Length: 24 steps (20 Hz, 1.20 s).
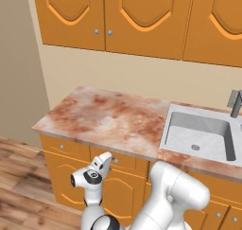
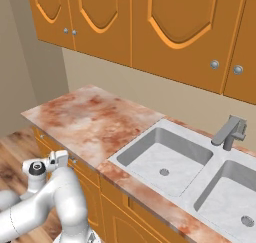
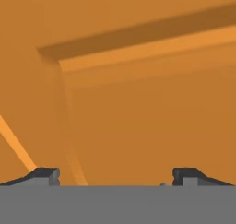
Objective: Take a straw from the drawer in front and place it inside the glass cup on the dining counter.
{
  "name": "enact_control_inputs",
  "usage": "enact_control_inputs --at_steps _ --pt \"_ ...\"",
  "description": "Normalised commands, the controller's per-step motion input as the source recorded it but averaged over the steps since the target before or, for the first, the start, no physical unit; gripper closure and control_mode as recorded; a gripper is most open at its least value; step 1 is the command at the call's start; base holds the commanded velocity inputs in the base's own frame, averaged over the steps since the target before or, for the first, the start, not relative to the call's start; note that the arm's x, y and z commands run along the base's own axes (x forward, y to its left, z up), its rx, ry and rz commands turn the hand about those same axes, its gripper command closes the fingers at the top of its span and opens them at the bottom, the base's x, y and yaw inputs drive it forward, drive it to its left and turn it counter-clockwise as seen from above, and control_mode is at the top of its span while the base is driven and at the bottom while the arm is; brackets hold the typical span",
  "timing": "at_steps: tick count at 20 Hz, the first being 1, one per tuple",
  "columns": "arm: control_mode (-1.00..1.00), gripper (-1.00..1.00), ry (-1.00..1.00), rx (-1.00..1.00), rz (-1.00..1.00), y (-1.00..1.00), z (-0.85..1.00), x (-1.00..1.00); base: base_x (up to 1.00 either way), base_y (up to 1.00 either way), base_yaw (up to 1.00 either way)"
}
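In the left base view, the hand (image 1: 108, 160) is seen low at the front of the table (image 1: 108, 118), right at the drawer (image 1: 118, 162) under the marble edge. The drawer looks closed, so the straw is judged to be inside it, hidden. A sink (image 1: 198, 135) is set into the table to the right, and wall cabinets (image 1: 123, 16) hang above. The glass cup cannot be found here.

In the right base view, the hand (image 2: 59, 160) is seen at the left, close to the drawer (image 2: 80, 168) front below the table (image 2: 90, 119). The sink (image 2: 162, 159) and a tap (image 2: 229, 131) are well apart from it, to the right.

In the hand view, the two fingertips (image 3: 44, 175) stand wide apart, with nothing between them (only orange wood is faced, very near). A recessed panel edge is crossed by the view, and a small grey spot by the right tip may be the knob, but this cannot be told.

The step in hand is judged to be the opening of the drawer. To do it well, the hand should be centred on the knob, closed firmly on it, and then pulled straight back, level, so that the grip is not lost.

No brand, label or writing can be read anywhere.
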Motion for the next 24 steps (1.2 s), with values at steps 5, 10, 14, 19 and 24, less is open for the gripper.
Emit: enact_control_inputs --at_steps 5,10,14,19,24 --pt "-1.00 -1.00 -0.05 -0.02 0.00 -0.01 0.00 0.05 0.00 0.00 0.00" --pt "-1.00 -1.00 -0.09 -0.05 0.00 -0.06 0.00 0.04 0.00 0.00 0.00" --pt "-1.00 1.00 -0.05 -0.04 0.00 0.00 0.00 0.06 0.00 0.00 0.00" --pt "-1.00 1.00 -0.02 -0.03 -0.03 -0.09 0.00 0.00 0.00 0.00 0.00" --pt "-1.00 1.00 -0.03 -0.02 -0.04 -0.12 0.00 -0.32 0.00 0.00 0.00"
